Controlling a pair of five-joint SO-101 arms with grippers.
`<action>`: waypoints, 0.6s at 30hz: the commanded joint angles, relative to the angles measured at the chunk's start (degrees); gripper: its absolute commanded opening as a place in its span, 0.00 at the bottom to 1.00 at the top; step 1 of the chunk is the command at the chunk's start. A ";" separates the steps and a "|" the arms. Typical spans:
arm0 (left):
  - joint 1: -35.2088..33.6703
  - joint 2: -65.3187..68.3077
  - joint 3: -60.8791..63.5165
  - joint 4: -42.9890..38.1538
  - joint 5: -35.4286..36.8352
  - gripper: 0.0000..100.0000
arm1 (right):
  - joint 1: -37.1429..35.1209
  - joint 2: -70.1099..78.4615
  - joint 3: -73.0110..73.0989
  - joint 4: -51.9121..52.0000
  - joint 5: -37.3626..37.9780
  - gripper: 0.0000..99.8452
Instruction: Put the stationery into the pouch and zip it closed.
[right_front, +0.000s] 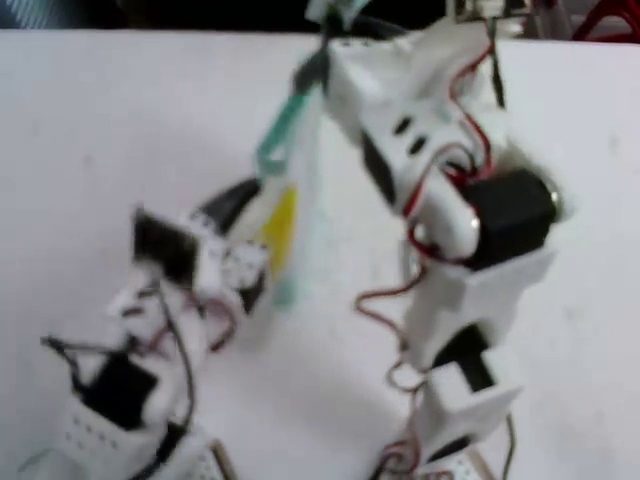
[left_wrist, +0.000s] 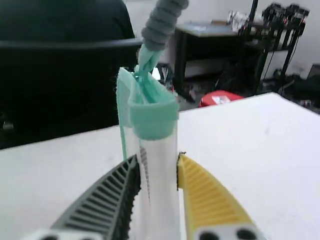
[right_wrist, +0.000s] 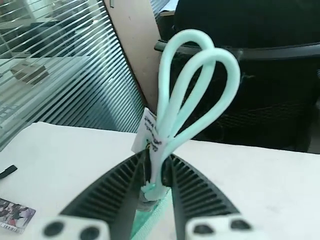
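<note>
Left wrist view has the left gripper (left_wrist: 156, 162) clamped on the pouch (left_wrist: 160, 175), grey jaw on one side and yellow jaw on the other, with the translucent body squeezed narrow between them. The pouch's teal end (left_wrist: 152, 117) stands up past the fingertips. In the right wrist view the right gripper (right_wrist: 157, 157) is closed tight on the base of a teal loop (right_wrist: 233, 75), a white tag (right_wrist: 150, 131) hanging beside it; I take the loop for the zip pull. From the high view the pouch (right_front: 283, 130) is strung in the air between the two arms, above the table (right_front: 120, 120), the left gripper (right_front: 258, 215) partway along it and its lower end hanging past the jaws.

Whether the stationery is inside cannot be told (the pouch wall is too cloudy to read), so one risk is zipping an unfilled pouch.

The other risks come from the grips. The loop is soft and round, so a pull off the zip's line could drag it out of the black jaws. The left hold is on thin, slick material; if the right arm pulls harder than that pinch resists, the pouch may slide through or twist, and slack fabric could then catch in the zip and jam it.
</note>
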 joint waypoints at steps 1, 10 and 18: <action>0.13 14.02 -17.93 10.73 1.41 0.05 | 1.54 -2.33 -0.70 1.80 0.70 0.02; 0.13 14.11 -2.55 -1.14 1.14 0.05 | 6.46 -0.92 3.34 1.98 0.70 0.02; 0.04 3.56 6.95 -4.04 1.05 0.06 | 5.85 -1.19 14.59 1.98 0.18 0.02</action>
